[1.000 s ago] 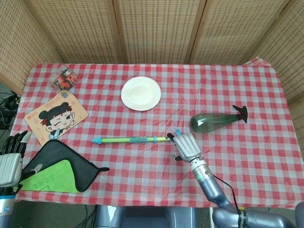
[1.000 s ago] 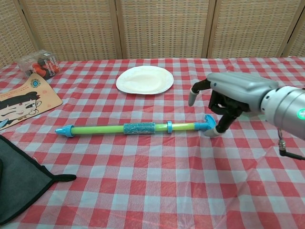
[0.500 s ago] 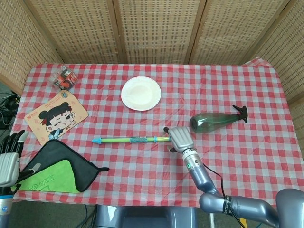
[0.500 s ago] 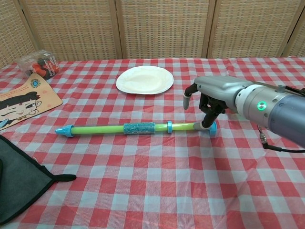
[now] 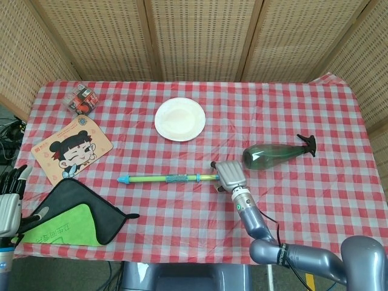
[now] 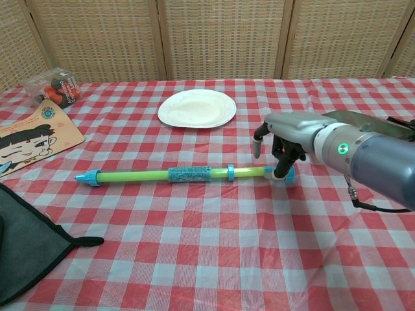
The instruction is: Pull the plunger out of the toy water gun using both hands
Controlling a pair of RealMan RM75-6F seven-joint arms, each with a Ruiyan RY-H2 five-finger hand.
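Water gun [image 6: 155, 175] lies flat; right hand [image 6: 285, 129] fingers [image 6: 281, 170] curl onto its handle end.

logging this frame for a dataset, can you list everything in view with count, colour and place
toy water gun: 1, green tube with blue tip, band and handle, lying flat at table centre
paper plate: 1, white, behind the water gun
spray bottle: 1, dark green with black nozzle, on its side, right of centre
cartoon board: 1, tan with a girl's face, left side
plastic box: 1, clear with red and black contents, far left corner
pouch: 1, black with a green panel, near left edge
tablecloth: 1, red and white check, covering the table
right robot hand: 1, grey, fingers curled at the gun's blue handle end
left robot hand: 1, grey, off the table's near left corner, holding nothing
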